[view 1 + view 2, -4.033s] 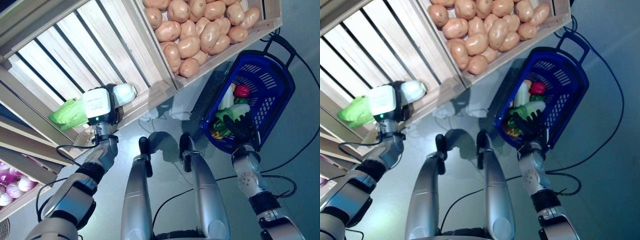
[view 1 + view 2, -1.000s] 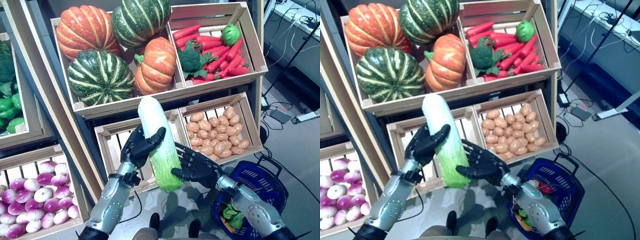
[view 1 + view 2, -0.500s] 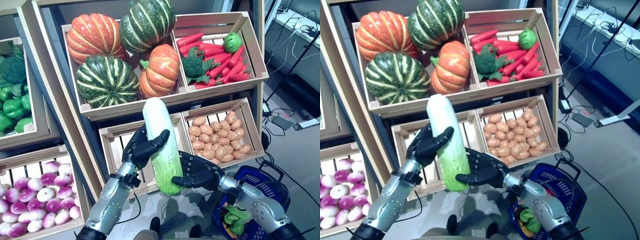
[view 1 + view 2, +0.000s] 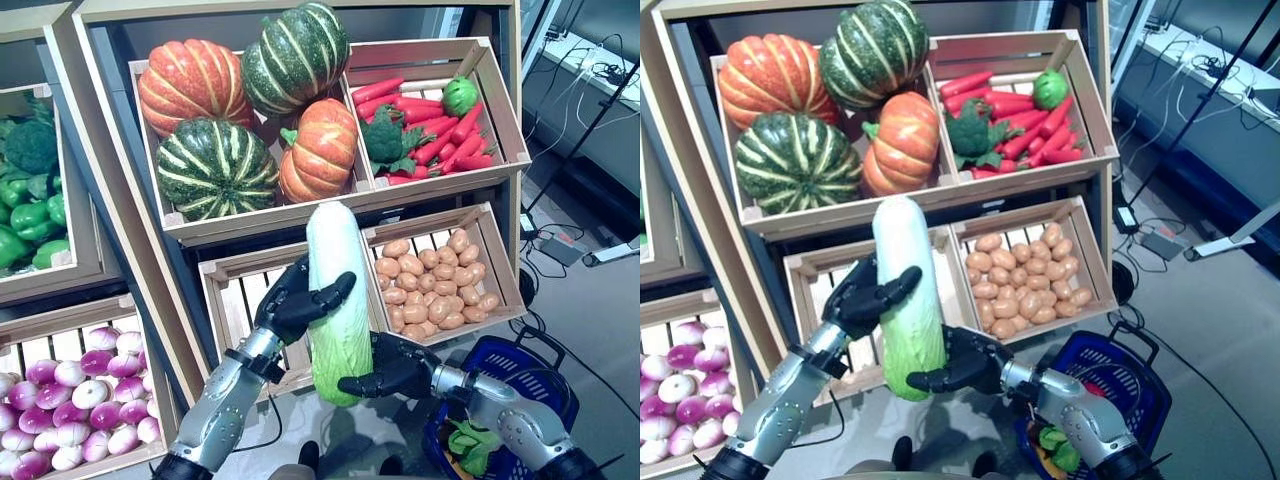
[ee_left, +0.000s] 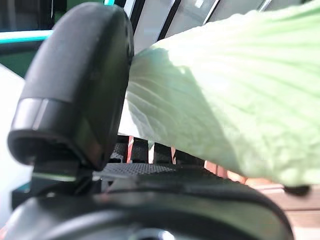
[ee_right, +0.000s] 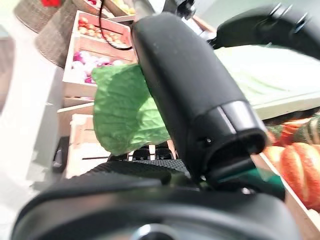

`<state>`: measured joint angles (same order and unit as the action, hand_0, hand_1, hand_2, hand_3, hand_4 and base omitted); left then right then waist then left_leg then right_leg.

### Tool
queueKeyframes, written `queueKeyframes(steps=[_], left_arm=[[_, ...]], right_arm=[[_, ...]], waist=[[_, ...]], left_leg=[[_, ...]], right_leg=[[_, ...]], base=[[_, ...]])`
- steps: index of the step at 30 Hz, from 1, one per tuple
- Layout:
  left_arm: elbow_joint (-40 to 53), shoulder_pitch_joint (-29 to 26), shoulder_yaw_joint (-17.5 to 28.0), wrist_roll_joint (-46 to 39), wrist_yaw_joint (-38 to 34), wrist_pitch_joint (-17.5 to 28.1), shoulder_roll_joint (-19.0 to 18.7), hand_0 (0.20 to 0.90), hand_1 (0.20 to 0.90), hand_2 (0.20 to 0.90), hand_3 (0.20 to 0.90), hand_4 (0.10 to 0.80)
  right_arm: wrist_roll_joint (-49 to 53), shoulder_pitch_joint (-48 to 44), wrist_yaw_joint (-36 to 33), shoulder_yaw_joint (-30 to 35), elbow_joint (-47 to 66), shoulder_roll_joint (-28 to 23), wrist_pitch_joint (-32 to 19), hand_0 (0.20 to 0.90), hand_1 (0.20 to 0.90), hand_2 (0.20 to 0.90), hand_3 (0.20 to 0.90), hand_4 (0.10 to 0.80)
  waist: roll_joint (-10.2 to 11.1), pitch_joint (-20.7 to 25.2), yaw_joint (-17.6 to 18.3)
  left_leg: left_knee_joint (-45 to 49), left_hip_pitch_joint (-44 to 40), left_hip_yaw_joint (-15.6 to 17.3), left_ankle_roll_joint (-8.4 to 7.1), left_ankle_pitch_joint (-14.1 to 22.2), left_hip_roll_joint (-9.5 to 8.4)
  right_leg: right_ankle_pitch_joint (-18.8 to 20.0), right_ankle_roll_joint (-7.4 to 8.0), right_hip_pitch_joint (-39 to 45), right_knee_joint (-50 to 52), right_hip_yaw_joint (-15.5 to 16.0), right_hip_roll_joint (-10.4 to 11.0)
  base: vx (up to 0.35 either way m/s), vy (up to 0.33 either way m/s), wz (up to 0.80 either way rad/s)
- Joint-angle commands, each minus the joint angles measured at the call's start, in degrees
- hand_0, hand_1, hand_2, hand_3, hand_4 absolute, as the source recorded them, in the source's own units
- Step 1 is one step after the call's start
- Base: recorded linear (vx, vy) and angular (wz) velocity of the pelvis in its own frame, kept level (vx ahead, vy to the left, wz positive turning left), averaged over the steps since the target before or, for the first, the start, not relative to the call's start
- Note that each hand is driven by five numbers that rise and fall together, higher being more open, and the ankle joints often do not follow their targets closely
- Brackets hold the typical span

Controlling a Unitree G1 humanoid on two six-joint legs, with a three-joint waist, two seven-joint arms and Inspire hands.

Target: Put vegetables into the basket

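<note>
A long napa cabbage (image 4: 335, 290), white at the top and green at the bottom, stands upright in the air in front of the crates. My left hand (image 4: 300, 300) is shut round its middle, thumb (image 5: 75, 85) pressed on the leaves (image 5: 225, 100). My right hand (image 4: 385, 368) rests open against its green lower end (image 6: 125, 115) from the right. The blue basket (image 4: 550, 385) stands on the floor at the lower right, below the right arm. Green and other vegetables (image 4: 465, 440) lie inside it.
Wooden crates fill the shelf: pumpkins (image 4: 240, 110), carrots and broccoli (image 4: 430, 110), potatoes (image 4: 430, 270), a slatted crate (image 4: 240, 300) behind the cabbage, purple-white turnips (image 4: 60, 400), green peppers (image 4: 25, 210). Cables cross the floor at the right.
Four seconds ago the left hand held the cabbage at a crate and the right hand was at the basket. The left hand now holds it upright; over the last second it shifted slightly right.
</note>
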<state>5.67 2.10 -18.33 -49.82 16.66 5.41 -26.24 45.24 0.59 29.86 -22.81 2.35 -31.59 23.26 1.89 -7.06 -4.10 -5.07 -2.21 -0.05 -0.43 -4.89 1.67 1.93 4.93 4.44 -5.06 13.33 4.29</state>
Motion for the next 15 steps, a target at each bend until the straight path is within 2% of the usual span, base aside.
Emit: queueKeyframes(steps=[1, 7, 11, 12, 13, 14, 15], left_arm=[[6.8, -8.4, -1.4, -0.5, 6.0, 3.3, -0.4, 0.300, 0.300, 0.300, 0.300, 0.400], [7.3, -8.9, -2.3, -1.2, 7.7, 3.2, -0.8, 0.300, 0.300, 0.300, 0.300, 0.400], [7.1, -8.7, -2.9, -3.2, 8.7, 2.4, -0.9, 0.300, 0.300, 0.300, 0.300, 0.400], [7.2, -8.6, -3.2, -3.1, 9.0, 2.0, -0.9, 0.300, 0.300, 0.300, 0.300, 0.400], [7.2, -8.6, -3.5, -3.2, 9.2, 1.8, -0.8, 0.300, 0.300, 0.300, 0.300, 0.400], [7.0, -8.5, -3.8, -3.3, 9.3, 1.9, -0.8, 0.300, 0.300, 0.300, 0.300, 0.400], [7.0, -8.4, -3.9, -3.3, 9.3, 1.9, -0.9, 0.300, 0.300, 0.300, 0.300, 0.400]], right_arm=[[0.8, -2.7, 5.2, -2.7, 2.2, -1.3, -1.1, 0.900, 0.900, 0.900, 0.900, 0.800], [-0.2, -2.9, 5.2, -4.0, 1.4, -1.7, 0.2, 0.900, 0.900, 0.900, 0.900, 0.800], [0.1, -2.8, 5.2, -4.6, 1.0, -1.3, -0.7, 0.900, 0.900, 0.900, 0.900, 0.800], [0.3, -3.0, 5.4, -4.6, 1.2, -1.2, -0.6, 0.853, 0.853, 0.853, 0.853, 0.769], [0.4, -3.0, 5.7, -4.7, 1.1, -1.2, -0.6, 0.538, 0.538, 0.538, 0.538, 0.558], [0.5, -3.0, 5.5, -4.9, 1.2, -1.1, -0.8, 0.300, 0.300, 0.300, 0.300, 0.400], [0.7, -2.9, 5.3, -4.9, 1.3, -1.1, -0.9, 0.300, 0.300, 0.300, 0.300, 0.400]], waist=[[1.9, 4.6, -0.3], [1.8, 4.8, -0.1], [1.7, 4.7, 0.0], [1.7, 4.7, 0.0], [1.6, 4.7, 0.1], [1.6, 4.7, 0.1], [1.6, 4.7, 0.1]], left_leg=[[0.2, -1.2, 0.3, -1.87, 4.1, 0.49], [0.1, -1.3, 0.5, -1.83, 4.1, 0.56], [0.1, -1.5, 0.6, -1.75, 4.2, 0.53], [0.1, -1.4, 0.6, -1.70, 4.2, 0.53], [0.2, -1.4, 0.5, -1.66, 4.1, 0.49], [0.2, -1.5, 0.5, -1.63, 4.1, 0.47], [0.2, -1.5, 0.5, -1.62, 4.1, 0.46]], right_leg=[[2.1, 3.54, 0.2, 0.3, 0.2, 5.0], [2.2, 3.63, 0.1, 0.3, -0.2, 5.0], [2.1, 3.68, 0.1, 0.4, -0.5, 5.0], [2.1, 3.67, 0.1, 0.4, -0.7, 5.0], [2.2, 3.67, 0.1, 0.4, -0.8, 5.0], [2.2, 3.69, 0.1, 0.4, -0.9, 5.0], [2.2, 3.72, 0.1, 0.5, -0.9, 5.0]], base=[[0.000, 0.000, 0.00], [0.000, 0.000, 0.00], [0.000, 0.000, 0.00], [0.000, 0.000, 0.00], [0.000, 0.000, 0.00], [0.000, 0.000, 0.00], [0.000, 0.000, 0.00]])
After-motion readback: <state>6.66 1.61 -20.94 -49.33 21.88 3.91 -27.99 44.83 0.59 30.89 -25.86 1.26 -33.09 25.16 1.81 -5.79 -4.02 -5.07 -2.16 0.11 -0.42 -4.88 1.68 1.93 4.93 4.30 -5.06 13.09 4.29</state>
